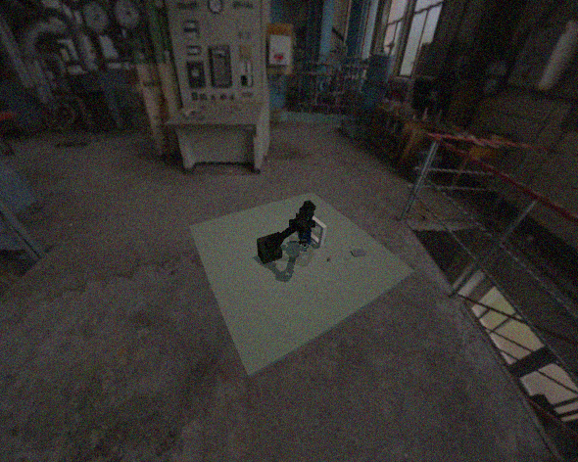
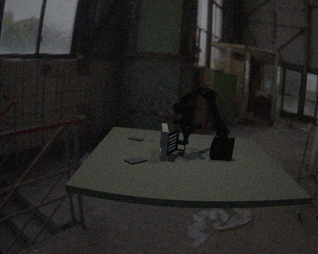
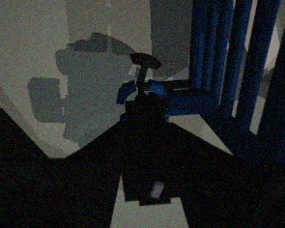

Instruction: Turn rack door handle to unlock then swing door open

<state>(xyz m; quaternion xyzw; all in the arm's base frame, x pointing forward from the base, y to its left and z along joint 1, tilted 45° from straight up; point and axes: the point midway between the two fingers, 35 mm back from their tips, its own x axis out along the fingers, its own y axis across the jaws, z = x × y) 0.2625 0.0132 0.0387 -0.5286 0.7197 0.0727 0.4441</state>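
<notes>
The black parallel-jaw gripper (image 1: 304,244) (image 2: 185,142) (image 3: 145,128) pinches the dark upright handle (image 2: 184,149) (image 3: 143,77) beside the blue slatted door (image 2: 172,141) (image 3: 232,58), which stands partly open; pulling off its hinge arc could make the fingers slip

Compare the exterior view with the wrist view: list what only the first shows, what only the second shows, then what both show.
Exterior only: the black base box and two flat dark slabs on the table.
Wrist only: a close look at the handle's dark flared end.
Both: the blue slatted door and the gripper.
</notes>
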